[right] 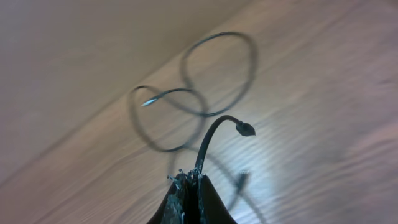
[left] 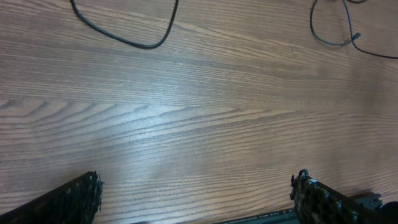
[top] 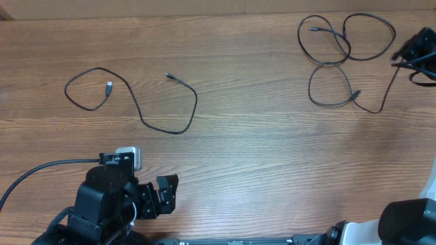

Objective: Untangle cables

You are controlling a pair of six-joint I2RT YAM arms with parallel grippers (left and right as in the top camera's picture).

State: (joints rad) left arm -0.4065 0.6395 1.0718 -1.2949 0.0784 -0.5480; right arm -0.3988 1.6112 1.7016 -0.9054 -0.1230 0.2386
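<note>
Wooden table | left gripper wide, empty, well apart from single cable | right gripper clamped on looped cable near its plug

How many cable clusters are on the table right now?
2. One loose cable lies left of centre, untouched. One looped tangle sits far right, an end pinched in the right gripper; it may hide more than one cable.

Catches only part of the right gripper at the overhead far right edge, blurs the cables in the right wrist view, and clips the left cable at the left wrist view's far edge.
</note>
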